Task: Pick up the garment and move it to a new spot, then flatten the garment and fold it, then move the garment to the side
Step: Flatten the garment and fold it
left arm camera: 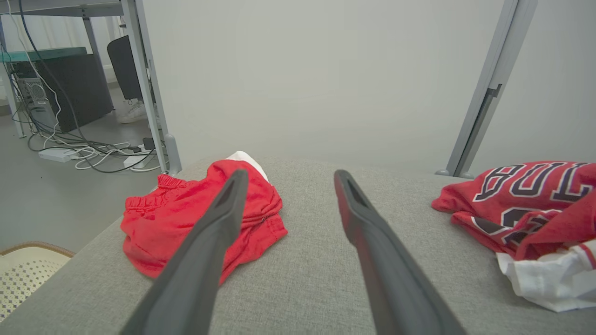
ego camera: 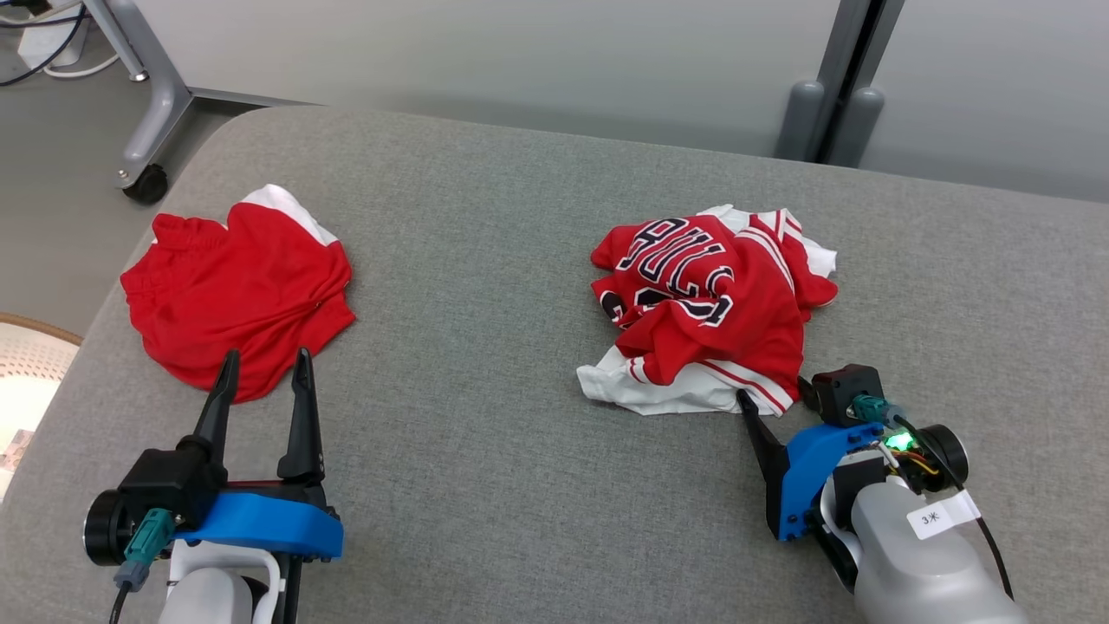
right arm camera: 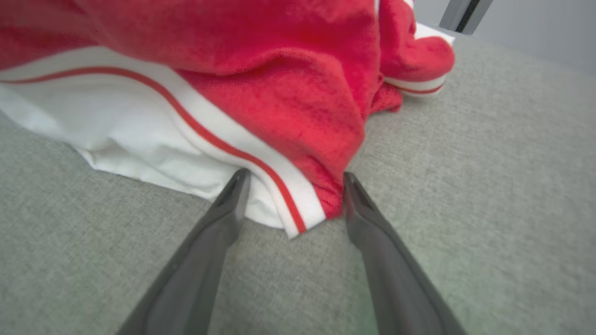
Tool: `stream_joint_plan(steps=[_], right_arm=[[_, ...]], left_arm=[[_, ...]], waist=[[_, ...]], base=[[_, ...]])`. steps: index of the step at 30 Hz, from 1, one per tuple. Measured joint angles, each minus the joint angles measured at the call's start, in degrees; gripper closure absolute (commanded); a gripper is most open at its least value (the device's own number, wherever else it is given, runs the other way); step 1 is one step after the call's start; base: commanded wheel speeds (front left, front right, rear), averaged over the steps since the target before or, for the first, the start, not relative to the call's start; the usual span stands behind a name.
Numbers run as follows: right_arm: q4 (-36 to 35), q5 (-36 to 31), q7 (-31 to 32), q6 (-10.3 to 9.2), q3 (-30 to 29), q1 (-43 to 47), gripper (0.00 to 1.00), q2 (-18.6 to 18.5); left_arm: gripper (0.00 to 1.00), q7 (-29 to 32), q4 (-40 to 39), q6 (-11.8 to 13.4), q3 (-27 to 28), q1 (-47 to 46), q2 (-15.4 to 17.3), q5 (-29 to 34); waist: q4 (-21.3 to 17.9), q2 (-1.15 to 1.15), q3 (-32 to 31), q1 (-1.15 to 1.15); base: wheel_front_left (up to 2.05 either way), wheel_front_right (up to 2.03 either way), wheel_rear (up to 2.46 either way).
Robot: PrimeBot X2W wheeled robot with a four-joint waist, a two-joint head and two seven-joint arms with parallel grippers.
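Nearest the robot, the right gripper [right arm camera: 292,182] is reaching low over the grey table [ego camera: 485,390]. Its fingers are standing wide apart, gripping nothing and straddling the white, red-striped hem corner of the crumpled red jersey [ego camera: 706,303]. It is probably lining up a pinch on an edge lying free of the heap. The left gripper [ego camera: 266,357] is hovering on its own side, fingers likewise spread and empty, pointing at the red shorts [ego camera: 238,290] near the table's left edge. The jersey is sitting bunched on the table's right half, well apart from the shorts.
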Motion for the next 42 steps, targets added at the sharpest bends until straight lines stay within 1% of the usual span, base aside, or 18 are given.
stream_joint_plan(steps=[3,4,8,12,15,21,22,32,35,42], right_arm=[[1.64,0.76,-0.13,0.00,0.58,-0.38,0.00,-0.03],[1.78,1.38,-0.15,-0.01,1.54,-0.38,1.00,-0.05],[1.52,4.74,-0.23,0.02,4.60,-0.36,1.00,0.05],[0.38,6.28,-0.29,0.01,4.90,-0.05,1.00,-0.01],[-2.86,6.60,-0.34,0.01,4.02,1.13,1.00,-0.42],[-10.77,7.28,-0.37,0.01,1.93,7.65,1.00,-2.52],[-13.47,7.69,-0.38,0.00,0.97,9.76,1.00,-3.71],[-24.83,7.67,0.47,0.01,-5.25,21.71,1.00,-9.32],[-30.09,7.50,2.93,0.00,-8.47,25.61,1.00,-10.76],[-45.39,6.09,10.77,0.01,-18.85,35.63,1.00,-10.77]], left_arm=[[0.00,0.00,0.22,0.00,-0.13,-0.06,0.09,-0.13],[0.00,0.00,0.30,0.00,-0.16,-0.07,0.15,-0.14],[0.00,0.00,0.49,0.00,0.27,0.07,0.35,-0.22],[0.00,0.00,0.65,0.00,0.46,0.96,0.55,-0.26],[0.00,0.00,0.66,0.00,0.58,1.38,0.65,-0.53],[0.00,0.00,0.56,0.00,1.40,3.27,0.59,-0.44],[0.00,0.00,0.58,0.00,1.57,3.96,0.55,-0.44],[0.00,0.00,0.34,0.00,2.22,6.14,-0.54,-0.16],[0.00,0.00,0.03,0.00,2.50,6.60,-0.74,-0.03],[0.00,0.00,-0.16,0.00,2.64,6.84,-0.93,0.08]], waist=[[0.42,0.00,0.03,0.00],[0.48,0.00,0.00,0.00],[-0.19,0.00,-0.33,0.00],[-1.91,0.00,-0.96,0.00],[-3.39,0.00,-1.74,0.00],[-6.92,0.00,-3.51,-0.01],[-8.20,0.00,-4.15,-0.01],[-13.72,0.00,-5.95,-0.01],[-14.95,0.00,-6.18,-0.01],[-16.43,0.00,-6.11,-0.01]], base=[[0.00,0.00,0.00],[0.00,0.00,0.00],[0.00,0.00,0.00],[0.00,0.00,0.00],[0.00,0.00,0.00],[0.00,0.00,0.00],[0.00,0.00,0.00],[0.00,0.00,0.00],[0.00,0.00,0.00],[0.00,0.00,0.00]])
